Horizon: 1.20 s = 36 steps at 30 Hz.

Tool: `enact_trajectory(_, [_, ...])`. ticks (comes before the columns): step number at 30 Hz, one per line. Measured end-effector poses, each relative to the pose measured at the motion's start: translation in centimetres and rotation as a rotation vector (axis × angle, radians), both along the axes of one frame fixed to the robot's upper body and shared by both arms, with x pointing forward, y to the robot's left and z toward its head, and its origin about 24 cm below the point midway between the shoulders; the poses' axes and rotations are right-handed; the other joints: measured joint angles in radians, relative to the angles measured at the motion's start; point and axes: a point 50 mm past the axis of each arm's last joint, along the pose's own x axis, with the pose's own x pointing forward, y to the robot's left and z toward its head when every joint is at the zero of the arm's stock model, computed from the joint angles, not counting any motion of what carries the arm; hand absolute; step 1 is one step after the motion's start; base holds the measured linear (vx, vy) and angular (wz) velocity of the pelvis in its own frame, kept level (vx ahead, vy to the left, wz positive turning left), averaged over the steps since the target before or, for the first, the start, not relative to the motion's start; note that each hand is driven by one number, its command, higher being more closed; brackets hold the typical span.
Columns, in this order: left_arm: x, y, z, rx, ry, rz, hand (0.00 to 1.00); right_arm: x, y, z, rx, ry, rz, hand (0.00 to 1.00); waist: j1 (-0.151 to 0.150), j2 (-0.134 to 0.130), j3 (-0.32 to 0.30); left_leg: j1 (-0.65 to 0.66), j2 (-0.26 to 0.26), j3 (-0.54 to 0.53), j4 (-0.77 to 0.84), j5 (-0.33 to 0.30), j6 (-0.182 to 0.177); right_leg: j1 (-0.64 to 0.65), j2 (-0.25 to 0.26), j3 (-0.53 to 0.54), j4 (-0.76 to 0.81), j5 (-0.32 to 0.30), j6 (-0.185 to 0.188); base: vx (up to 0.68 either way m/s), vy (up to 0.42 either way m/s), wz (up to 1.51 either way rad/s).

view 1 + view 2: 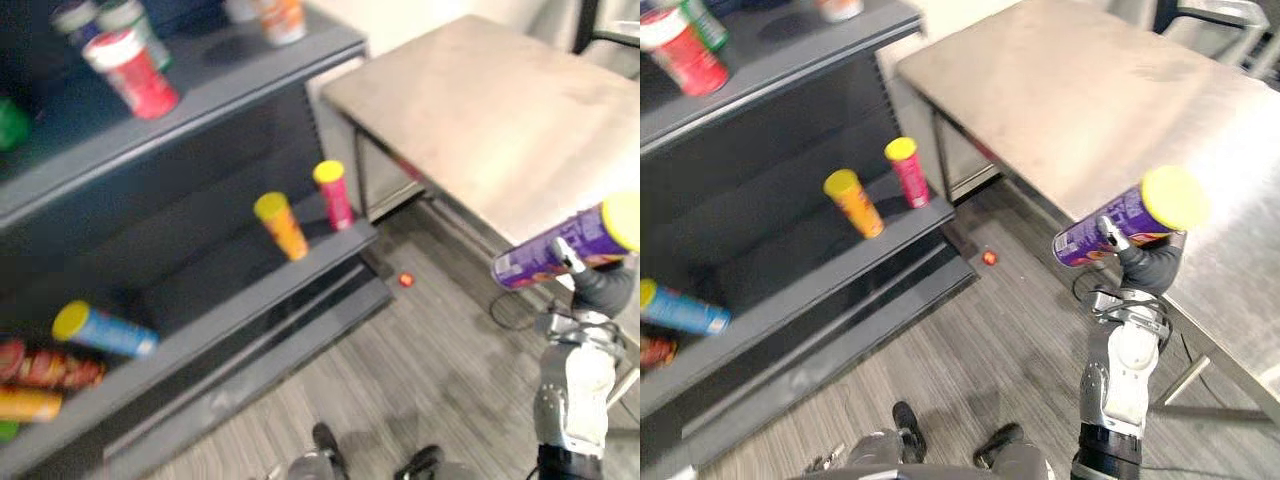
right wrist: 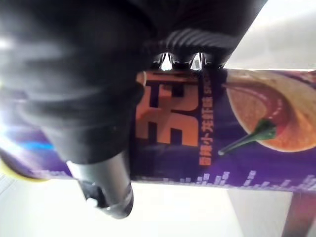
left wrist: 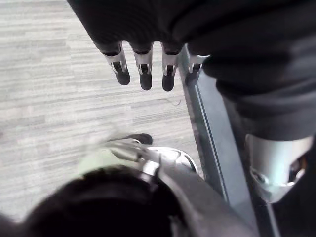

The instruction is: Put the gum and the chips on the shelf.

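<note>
1. Beside the steel table (image 1: 500, 110), over the grey floor (image 1: 430, 370), we log the right hand (image 1: 1145, 263) holding the purple chips can (image 1: 1128, 213) crosswise. Fingers and thumb are wrapped round its body. It is well apart from the shelf (image 1: 200, 335).
2. The can is a purple tube with a yellow lid. The right wrist view adds orange lettering and a pictured chilli with a green stem.
3. Both eye views add the shelf stock: an orange can (image 1: 282, 226) and a pink can (image 1: 334, 194) stand upright, and a blue can (image 1: 103, 330) does too.
4. In the left wrist view, we note the left hand (image 3: 143, 74) over the floor, fingers straight and empty.
</note>
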Motion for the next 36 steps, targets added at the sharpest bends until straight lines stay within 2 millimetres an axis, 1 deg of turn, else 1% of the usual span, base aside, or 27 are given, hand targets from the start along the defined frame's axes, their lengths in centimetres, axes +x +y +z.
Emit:
enact_trajectory(1, [-0.2,-0.1,-0.1,-0.005,0.006,0.003,0.0,0.0,0.0,0.0,-0.005,0.003,0.003,1.0,0.0,0.0,0.0,0.009,0.0,-0.002,-0.02,-0.004,-0.007,0.01,0.0,-0.019,0.004,0.0,0.0,-0.08,0.105,1.05])
enact_trajectory(2, [-0.2,-0.1,-0.1,-0.008,0.01,0.004,0.0,0.0,0.1,0.0,-0.006,0.003,0.005,1.0,0.001,0.013,-0.009,0.008,-0.007,0.001,-0.041,-0.008,-0.011,0.024,-0.006,-0.052,0.016,0.0,0.0,-0.09,0.156,0.88])
enact_trajectory(3, [-0.3,-0.1,-0.1,-0.009,0.014,0.005,0.0,0.0,0.1,0.0,-0.008,0.004,0.007,1.0,0.001,0.011,-0.009,0.003,-0.015,0.001,-0.051,-0.008,-0.011,0.031,-0.011,-0.072,0.023,0.001,0.005,-0.11,0.19,0.95])
enact_trajectory(5, [-0.6,-0.1,-0.2,-0.012,0.03,0.009,0.0,0.1,0.5,-0.1,-0.007,0.007,0.026,1.0,0.007,0.002,-0.009,-0.002,-0.042,-0.015,-0.093,-0.007,-0.001,0.028,-0.032,-0.091,0.037,0.002,0.015,-0.09,0.144,0.63])
enact_trajectory(7, [-1.1,0.0,-0.4,-0.011,0.057,0.022,0.0,0.1,1.1,-0.6,-0.008,0.029,0.046,1.0,0.009,-0.006,-0.01,-0.011,-0.078,-0.034,-0.121,-0.01,0.021,0.024,-0.066,-0.108,0.056,0.012,0.03,-0.11,0.181,0.41])
enact_trajectory(9, [-1.4,0.0,-0.4,-0.01,0.071,0.024,0.0,0.1,1.2,-0.9,-0.021,0.054,0.04,1.0,0.009,-0.011,-0.009,-0.01,-0.093,-0.031,-0.116,-0.017,0.032,0.025,-0.091,-0.108,0.074,0.015,0.035,-0.05,0.14,0.1])
enact_trajectory(10, [-1.4,0.1,-0.4,-0.007,0.073,0.023,0.0,0.0,1.2,-1.2,-0.019,0.068,0.039,1.0,0.008,-0.018,-0.006,-0.013,-0.097,-0.024,-0.095,-0.03,0.042,0.025,-0.109,-0.103,0.09,0.017,0.036,-0.04,0.139,-0.14])
enact_trajectory(11, [-1.4,0.4,-0.4,0.0,0.073,0.022,0.0,0.1,1.2,-1.5,-0.018,0.083,0.037,1.0,0.007,-0.03,0.001,-0.015,-0.097,-0.011,-0.07,-0.048,0.045,0.025,-0.124,-0.093,0.104,0.017,0.037,-0.05,0.146,-0.2])
enact_trajectory(12, [-1.4,0.6,-0.3,0.005,0.073,0.021,0.0,0.1,1.2,-1.6,-0.021,0.093,0.035,1.0,0.006,-0.036,0.003,-0.014,-0.097,-0.007,-0.061,-0.055,0.047,0.025,-0.124,-0.085,0.108,0.017,0.037,-0.05,0.111,-0.26])
enact_trajectory(13, [-1.4,1.2,-0.2,0.02,0.073,0.018,0.0,0.2,1.2,-2.2,-0.034,0.129,0.025,1.0,0.0,-0.055,0.002,-0.013,-0.096,0.002,-0.047,-0.064,0.049,0.022,-0.125,-0.067,0.104,0.023,0.042,-0.04,0.088,-0.17])
enact_trajectory(14, [-1.4,1.3,-0.2,0.023,0.072,0.018,0.0,0.3,1.3,-2.3,-0.033,0.131,0.027,1.0,0.0,-0.059,0.002,-0.013,-0.095,0.006,-0.047,-0.064,0.049,0.02,-0.124,-0.064,0.101,0.025,0.043,-0.03,0.079,-0.27])
enact_trajectory(16, [-1.2,1.7,-0.1,0.036,0.067,0.01,0.0,0.4,1.7,-2.5,-0.027,0.137,0.041,1.0,-0.001,-0.079,0.001,-0.015,-0.096,0.019,-0.067,-0.059,0.048,-0.003,-0.107,-0.042,0.075,0.043,0.039,-0.03,0.059,-0.27])
enact_trajectory(19, [-0.7,1.6,0.0,0.04,0.053,-0.002,0.0,0.2,1.8,-2.7,-0.029,0.149,0.046,1.0,0.002,-0.083,-0.002,-0.012,-0.105,0.016,-0.106,-0.039,0.047,-0.006,-0.089,-0.042,0.044,0.062,0.039,-0.01,0.028,-0.01])
enact_trajectory(23, [-0.6,1.8,0.1,0.045,0.041,0.008,0.0,0.3,2.0,-2.8,-0.033,0.153,0.059,1.0,0.014,-0.086,-0.004,0.008,-0.126,0.01,-0.183,0.01,0.045,-0.01,-0.082,-0.044,0.039,0.069,0.037,0.02,0.006,0.07])
enact_trajectory(26, [-0.3,1.9,0.1,0.046,0.028,0.012,0.0,0.4,2.3,-2.9,-0.034,0.155,0.073,1.0,0.013,-0.09,-0.006,0.007,-0.132,-0.014,-0.202,0.033,0.054,-0.006,-0.077,-0.044,0.038,0.069,0.037,0.05,-0.025,0.23])
enact_trajectory(28, [-0.3,1.9,0.2,0.047,0.022,0.016,0.0,0.9,2.7,-3.3,-0.028,0.173,0.097,1.0,0.019,-0.097,-0.006,0.013,-0.132,-0.017,-0.192,0.033,0.055,0.004,-0.078,-0.044,0.038,0.069,0.038,0.07,-0.025,0.2])
enact_trajectory(29, [-0.3,1.9,0.2,0.045,0.021,0.021,0.0,1.2,3.0,-3.5,-0.025,0.183,0.109,1.0,0.027,-0.099,-0.006,0.018,-0.132,-0.019,-0.186,0.029,0.056,0.012,-0.079,-0.044,0.038,0.07,0.039,0.02,-0.023,0.1])
enact_trajectory(30, [-0.2,1.9,0.2,0.043,0.015,0.029,0.0,1.4,3.6,-3.8,-0.029,0.199,0.137,1.0,0.038,-0.102,-0.006,0.021,-0.132,-0.027,-0.175,0.016,0.056,0.031,-0.082,-0.044,0.038,0.074,0.046,0.0,-0.016,0.15])
enact_trajectory(31, [-0.2,1.9,0.2,0.043,0.015,0.028,0.0,1.5,3.9,-3.8,-0.043,0.204,0.151,1.0,0.04,-0.102,-0.006,0.022,-0.134,-0.039,-0.175,0.006,0.054,0.038,-0.086,-0.044,0.044,0.075,0.046,-0.02,0.005,0.31])
enact_trajectory(32, [-0.2,1.9,0.2,0.043,0.014,0.028,0.0,1.6,4.5,-3.8,-0.072,0.209,0.174,1.0,0.041,-0.103,-0.007,0.023,-0.136,-0.054,-0.171,-0.008,0.059,0.046,-0.103,-0.043,0.075,0.078,0.046,0.02,0.034,0.47])
enact_trajectory(33, [-0.2,1.9,0.2,0.042,0.015,0.027,0.0,1.8,5.0,-3.8,-0.079,0.21,0.201,1.0,0.041,-0.099,-0.008,0.023,-0.137,-0.078,-0.173,-0.01,0.061,0.042,-0.129,-0.028,0.14,0.095,0.03,0.05,0.075,0.8])
enact_trajectory(34, [-0.2,2.2,0.3,0.05,0.016,0.026,0.0,1.8,5.3,-3.9,-0.082,0.214,0.213,1.0,0.038,-0.099,-0.007,0.024,-0.136,-0.126,-0.172,-0.01,0.064,0.014,-0.158,0.076,0.24,0.133,-0.024,0.12,0.115,1.08])
enact_trajectory(35, [-0.2,2.7,0.4,0.065,0.02,0.009,0.0,1.8,5.7,-3.9,-0.089,0.215,0.233,1.0,0.032,-0.104,-0.007,0.028,-0.134,-0.181,-0.156,-0.014,0.071,-0.063,-0.153,0.319,0.342,0.194,-0.101,0.13,0.099,1.05])
enact_trajectory(36, [-0.2,2.7,0.4,0.066,0.021,0.003,0.0,1.8,5.9,-4.0,-0.096,0.218,0.241,1.0,0.031,-0.097,-0.002,0.028,-0.134,-0.204,-0.15,-0.016,0.074,-0.097,-0.134,0.429,0.362,0.177,-0.084,0.15,0.054,1.12])
